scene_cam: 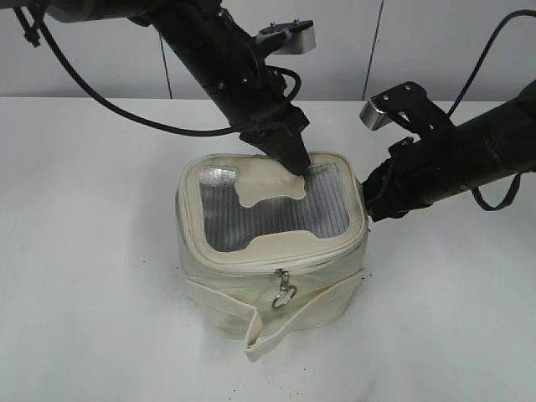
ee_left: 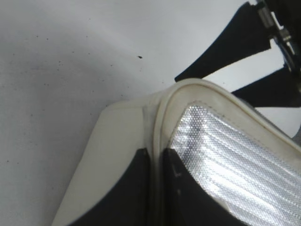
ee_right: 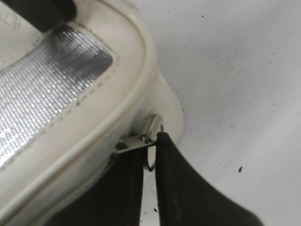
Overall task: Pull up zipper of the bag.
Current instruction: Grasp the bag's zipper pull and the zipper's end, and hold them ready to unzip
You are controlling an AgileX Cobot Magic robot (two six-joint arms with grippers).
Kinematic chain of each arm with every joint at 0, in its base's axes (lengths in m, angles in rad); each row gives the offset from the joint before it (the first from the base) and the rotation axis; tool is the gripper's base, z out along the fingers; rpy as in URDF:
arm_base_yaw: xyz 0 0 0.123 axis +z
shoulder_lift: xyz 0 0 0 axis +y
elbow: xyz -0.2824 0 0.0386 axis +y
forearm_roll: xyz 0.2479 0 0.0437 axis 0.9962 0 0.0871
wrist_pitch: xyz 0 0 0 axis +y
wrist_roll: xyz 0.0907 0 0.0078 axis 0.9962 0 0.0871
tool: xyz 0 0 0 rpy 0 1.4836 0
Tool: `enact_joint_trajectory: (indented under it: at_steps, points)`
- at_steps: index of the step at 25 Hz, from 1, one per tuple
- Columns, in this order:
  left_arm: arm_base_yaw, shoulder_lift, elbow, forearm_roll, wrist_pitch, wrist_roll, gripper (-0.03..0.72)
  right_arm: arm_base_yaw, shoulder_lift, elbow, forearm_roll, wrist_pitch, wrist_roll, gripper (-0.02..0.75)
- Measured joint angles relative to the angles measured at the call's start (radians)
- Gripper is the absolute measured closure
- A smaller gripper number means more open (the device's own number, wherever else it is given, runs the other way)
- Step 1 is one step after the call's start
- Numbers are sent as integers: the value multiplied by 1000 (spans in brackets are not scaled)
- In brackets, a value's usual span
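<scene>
The cream-white bag (scene_cam: pixel 314 280) stands mid-table, with its grey mesh window (scene_cam: pixel 327 209) on top. The zipper (scene_cam: pixel 251 261) runs round the top rim, and one silver ring pull (scene_cam: pixel 284 291) hangs at the front. My left gripper (scene_cam: pixel 295 161) presses down at the back rim. In the left wrist view it (ee_left: pixel 157 159) is shut on the bag's cream rim (ee_left: pixel 162 117). My right gripper (scene_cam: pixel 370 198) is at the bag's right corner. In the right wrist view it (ee_right: pixel 151 143) is closing on a second silver ring pull (ee_right: pixel 155 127).
A loose cream strap band (scene_cam: pixel 268 322) wraps the bag's lower front and sticks out toward me. White tabletop (scene_cam: pixel 92 276) surrounds the bag, with small dark specks. A white wall stands behind.
</scene>
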Motion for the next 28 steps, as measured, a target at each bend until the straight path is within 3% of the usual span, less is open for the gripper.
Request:
enact_joint_trajectory:
  at_steps: [2, 4, 13, 28]
  points:
    - [0, 0, -2, 1, 0, 0, 641, 1, 0, -1, 6, 2, 12, 720]
    - [0, 0, -3, 1, 2, 0, 641, -4, -15, -1, -32, 15, 90, 741]
    - [0, 0, -5, 3, 6, -18, 643, -7, -128, -1, -323, 172, 420, 752]
    - [0, 0, -5, 6, 6, -71, 643, -7, -197, 14, -403, 354, 544, 753]
